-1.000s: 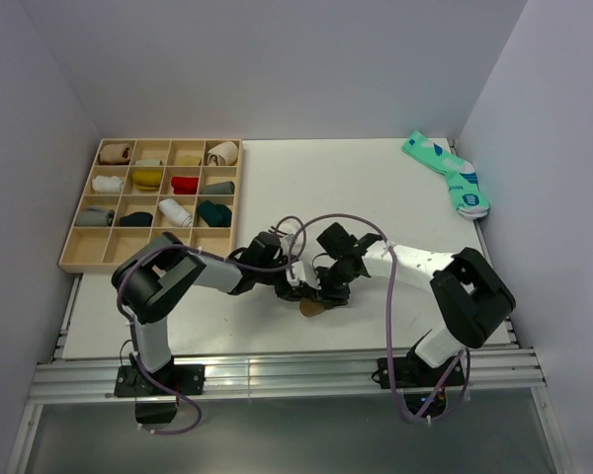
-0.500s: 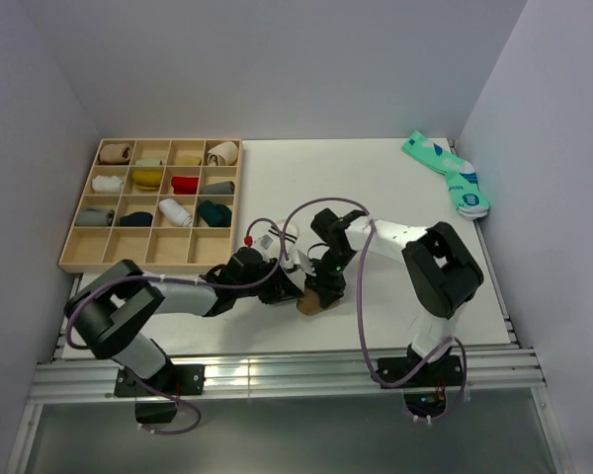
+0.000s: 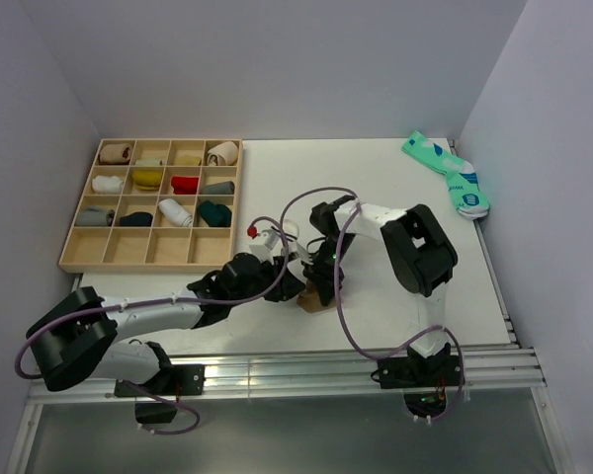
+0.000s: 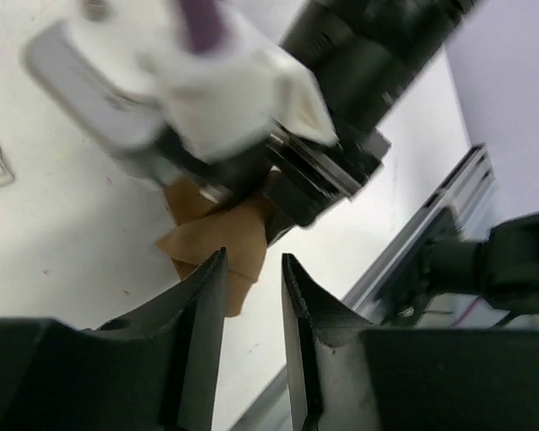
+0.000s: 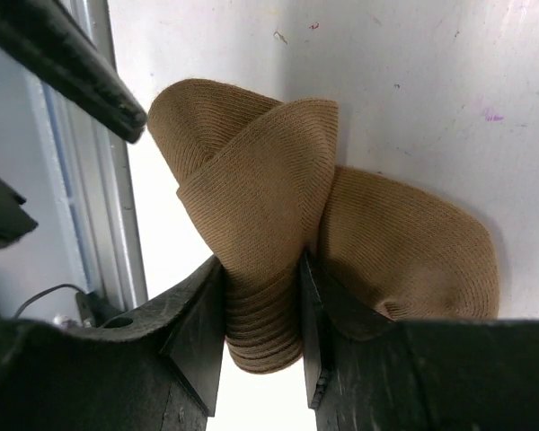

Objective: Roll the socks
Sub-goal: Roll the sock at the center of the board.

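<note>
left hand [image 4: 252,260] has opened up a bit over the last second beside the tan sock [image 5: 278,224], now slightly spread, nothing in it; right hand [image 5: 260,274] pinches the bunched fold near the front edge of the table [image 3: 376,188]; roll's half-formed, looks like a regrip to me
</note>
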